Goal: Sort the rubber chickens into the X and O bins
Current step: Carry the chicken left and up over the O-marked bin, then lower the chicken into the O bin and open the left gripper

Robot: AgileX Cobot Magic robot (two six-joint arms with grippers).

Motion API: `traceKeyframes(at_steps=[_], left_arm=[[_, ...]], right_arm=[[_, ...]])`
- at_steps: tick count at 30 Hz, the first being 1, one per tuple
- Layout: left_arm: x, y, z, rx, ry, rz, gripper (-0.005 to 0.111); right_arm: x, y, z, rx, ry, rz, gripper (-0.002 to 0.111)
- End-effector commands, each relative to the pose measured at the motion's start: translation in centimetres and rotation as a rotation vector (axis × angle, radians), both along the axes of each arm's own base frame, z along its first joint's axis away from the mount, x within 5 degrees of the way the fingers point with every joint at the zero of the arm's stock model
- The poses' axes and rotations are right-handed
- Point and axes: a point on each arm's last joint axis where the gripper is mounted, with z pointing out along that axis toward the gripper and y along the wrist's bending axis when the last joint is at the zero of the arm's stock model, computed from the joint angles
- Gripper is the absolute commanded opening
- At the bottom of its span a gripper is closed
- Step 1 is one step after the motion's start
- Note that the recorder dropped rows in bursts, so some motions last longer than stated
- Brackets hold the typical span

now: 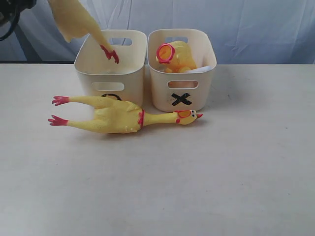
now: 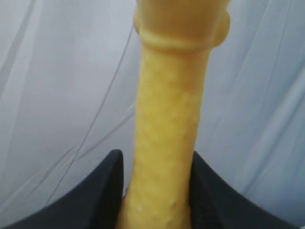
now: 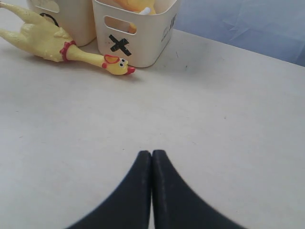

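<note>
**Three rubber chickens and two bins.** The chickens are long, thin yellow rubber, pebbled on the neck. The lying one shows red feet, a red neck band and a red comb.

- **Held chicken**: clamped at the neck by the left gripper. It hangs tilted over the far edge of the table, with its red feet at the mouth of the O bin.
- **Lying chicken**: flat on the table just before both bins, head toward the right edge.
- **Third chicken**: curled inside the X bin.
- **Bins:** smooth cream plastic tubs with rounded corners and slot handles, side by side at the far edge.
- **Right gripper**: black tapered jaws pressed together, empty, above the table.
</note>
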Motion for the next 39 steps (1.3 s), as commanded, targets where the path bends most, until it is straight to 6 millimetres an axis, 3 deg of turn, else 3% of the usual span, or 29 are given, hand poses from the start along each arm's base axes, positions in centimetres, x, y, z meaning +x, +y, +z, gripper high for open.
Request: traceKeyframes(at_steps=[1,9,23,39], left_arm=[[1.2,-2.9,-0.6,0.017,-0.012,-0.086,0.0],[3.0,-5.1,-2.3,0.068,0.058,-0.077,0.0],[4.6,-5.4,-6.6,0.004,0.272,-0.048,0.0],[4.6,-6.3,-8.0,0.121,0.349,-0.04,0.0]], right_arm=[[0.0,0.0,-0.1,0.0,-0.002,0.008,0.0],[0.0,0.0,-0.1,0.0,-0.002,0.008,0.0],[0.0,0.0,-0.1,0.0,-0.002,0.008,0.0],[0.0,0.0,-0.1,0.0,-0.002,0.008,0.0]])
